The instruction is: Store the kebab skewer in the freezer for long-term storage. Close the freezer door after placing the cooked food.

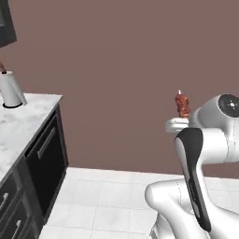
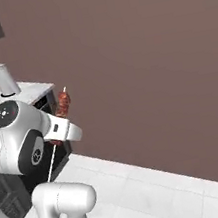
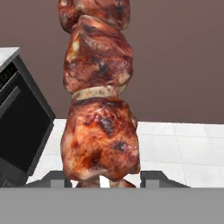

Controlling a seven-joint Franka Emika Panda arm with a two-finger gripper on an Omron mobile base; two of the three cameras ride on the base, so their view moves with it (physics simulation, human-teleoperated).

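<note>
marble counter [image 1: 28, 116], paper towel roll [image 1: 11, 88] upright

I see flat, even rendered light, no hard shadows, no glare, soft low-resolution edges, close-up kebab skewer [image 3: 98, 109] slightly blurry

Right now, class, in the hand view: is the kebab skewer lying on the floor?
No, the kebab skewer stands upright between the gripper fingers, above the floor.

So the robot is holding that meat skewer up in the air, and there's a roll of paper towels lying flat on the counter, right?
Not quite. The gripper does hold the skewer up in the air, but the paper towel roll stands upright on the counter, not lying flat. The left base view shows this most clearly.
</note>
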